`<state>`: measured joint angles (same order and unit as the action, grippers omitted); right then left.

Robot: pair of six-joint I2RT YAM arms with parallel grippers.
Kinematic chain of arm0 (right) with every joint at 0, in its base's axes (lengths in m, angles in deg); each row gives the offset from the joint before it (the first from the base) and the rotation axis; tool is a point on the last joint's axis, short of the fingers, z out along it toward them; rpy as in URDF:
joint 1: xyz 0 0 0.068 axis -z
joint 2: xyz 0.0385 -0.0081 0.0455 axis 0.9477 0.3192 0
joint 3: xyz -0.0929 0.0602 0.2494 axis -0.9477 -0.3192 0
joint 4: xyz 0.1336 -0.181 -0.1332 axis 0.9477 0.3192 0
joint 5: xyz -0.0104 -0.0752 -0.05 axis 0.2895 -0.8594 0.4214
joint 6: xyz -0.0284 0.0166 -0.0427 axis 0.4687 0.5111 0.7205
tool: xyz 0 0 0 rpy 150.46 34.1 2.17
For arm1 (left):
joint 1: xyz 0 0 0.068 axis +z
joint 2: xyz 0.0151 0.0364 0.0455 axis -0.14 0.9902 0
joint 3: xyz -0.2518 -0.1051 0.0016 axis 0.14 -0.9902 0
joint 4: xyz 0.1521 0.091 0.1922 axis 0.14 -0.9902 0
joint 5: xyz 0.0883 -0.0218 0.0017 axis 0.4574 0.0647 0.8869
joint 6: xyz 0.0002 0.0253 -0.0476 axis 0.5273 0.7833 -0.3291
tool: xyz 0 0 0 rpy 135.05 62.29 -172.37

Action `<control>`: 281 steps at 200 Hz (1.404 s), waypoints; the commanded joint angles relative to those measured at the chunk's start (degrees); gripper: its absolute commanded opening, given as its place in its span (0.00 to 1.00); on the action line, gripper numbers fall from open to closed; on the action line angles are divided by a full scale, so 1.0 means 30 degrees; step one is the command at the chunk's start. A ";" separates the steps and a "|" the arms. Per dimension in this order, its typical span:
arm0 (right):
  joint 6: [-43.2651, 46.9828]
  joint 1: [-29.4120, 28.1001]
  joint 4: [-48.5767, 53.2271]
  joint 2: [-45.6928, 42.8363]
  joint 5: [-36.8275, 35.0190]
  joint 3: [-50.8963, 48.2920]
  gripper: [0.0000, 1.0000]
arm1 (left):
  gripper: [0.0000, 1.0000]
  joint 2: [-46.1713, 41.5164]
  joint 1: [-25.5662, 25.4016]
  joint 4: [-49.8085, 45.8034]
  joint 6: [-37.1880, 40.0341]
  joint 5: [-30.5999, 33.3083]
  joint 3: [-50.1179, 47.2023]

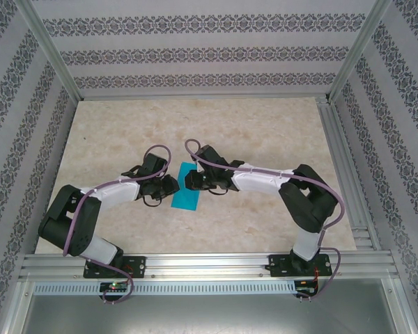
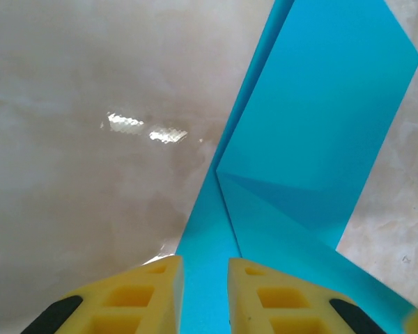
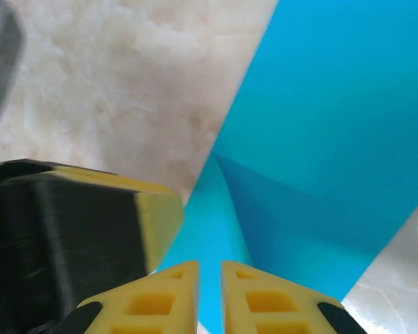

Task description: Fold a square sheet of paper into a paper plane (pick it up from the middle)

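Both arms are bolted at the near edge of the desk [image 1: 251, 125]. They reach inward so that the left pincer [image 1: 168, 186] and the right pincer [image 1: 190, 181] face each other across the square sheet of paper [image 1: 186, 196], which lies about mid-desk between them. The likely reason is that working from opposite sides lets one pincer steady the sheet at its middle while the other works a fold. In the left wrist view the two yellow fingertips [image 2: 265, 296] stand a narrow slit apart. Turquoise paper fills that slit, and a crease runs down into it. The right wrist view shows the same arrangement, with yellow fingertips [image 3: 272, 299] nearly together and a pale, curved strip of the sheet leading into the gap. A black-and-yellow finger of the left pincer [image 3: 153, 216] sits just beside them. Neither view shows whether either pair of pads bears on the paper or merely straddles it, so that point is left open. Beyond the fingertips the sheet spreads as one broad panel with a narrow flap alongside and a diagonal crease meeting at a point. From above it reads as an oblong rather than a square, so some folding appears to be done. No dart shape is evident. The far half of the desk runs back to the patterned walls [image 1: 195, 56].
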<state>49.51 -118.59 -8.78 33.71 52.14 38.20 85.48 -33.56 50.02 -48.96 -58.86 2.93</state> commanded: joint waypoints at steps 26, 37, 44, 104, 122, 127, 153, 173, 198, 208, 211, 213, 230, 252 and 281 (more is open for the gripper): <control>-0.0281 0.0435 0.0849 0.1086 -0.0670 0.0258 0.15 | 0.29 -0.0279 0.0098 0.1362 -0.0269 -0.1827 -0.0165; -0.0318 0.0520 0.0849 0.1234 -0.0695 0.0227 0.14 | 0.30 -0.0081 0.0097 0.1707 -0.0265 -0.2388 -0.0172; -0.0358 0.0556 0.0829 0.1322 -0.0695 0.0200 0.14 | 0.31 0.0037 0.0082 0.1871 -0.0267 -0.2647 -0.0126; -0.0680 0.0811 0.0426 0.1768 -0.0586 -0.0067 0.12 | 0.35 0.1329 0.0061 0.2538 -0.0148 -0.3752 0.0250; -0.0725 0.0849 0.0403 0.1913 -0.0552 -0.0125 0.11 | 0.35 0.1559 0.0043 0.2467 -0.0148 -0.3751 0.0316; -0.0753 0.0857 0.0390 0.1966 -0.0560 -0.0126 0.11 | 0.35 0.1625 0.0059 0.2421 -0.0148 -0.3743 0.0358; -0.0812 0.0970 0.0462 0.2194 -0.0615 -0.0207 0.11 | 0.36 0.1796 0.0066 0.2115 -0.0177 -0.3633 0.0448; -0.0848 0.1083 0.0375 0.2305 -0.0565 -0.0343 0.10 | 0.36 0.1919 0.0048 0.2124 -0.0185 -0.3703 0.0541; -0.1034 0.1165 0.0001 0.2272 -0.0398 -0.0601 0.10 | 0.34 0.2114 0.0049 0.2481 -0.0148 -0.4030 0.0639; -0.1126 0.1222 -0.0216 0.2268 -0.0238 -0.0717 0.10 | 0.33 0.2153 0.0050 0.2618 -0.0165 -0.4094 0.0680; -0.1134 0.1219 -0.0278 0.2268 -0.0221 -0.0746 0.10 | 0.32 0.2198 0.0059 0.2611 -0.0150 -0.4095 0.0697; -0.1156 0.1243 -0.0294 0.2268 -0.0203 -0.0750 0.10 | 0.32 0.2188 0.0059 0.2624 -0.0149 -0.4074 0.0703; -0.1222 0.1282 -0.0416 0.2349 -0.0089 -0.0856 0.10 | 0.30 0.2328 0.0052 0.2779 -0.0068 -0.4095 0.0740; -0.1252 0.1307 -0.0533 0.2415 0.0008 -0.0884 0.10 | 0.27 0.2506 0.0066 0.3260 0.0027 -0.4203 0.0700; -0.1281 0.1334 -0.0618 0.2475 0.0061 -0.0943 0.10 | 0.25 0.2623 0.0059 0.3765 0.0202 -0.4270 0.0639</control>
<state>46.47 -114.94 -9.89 39.53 52.56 36.69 92.13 -33.56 56.68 -49.24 -70.27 3.61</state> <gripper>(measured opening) 0.101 0.254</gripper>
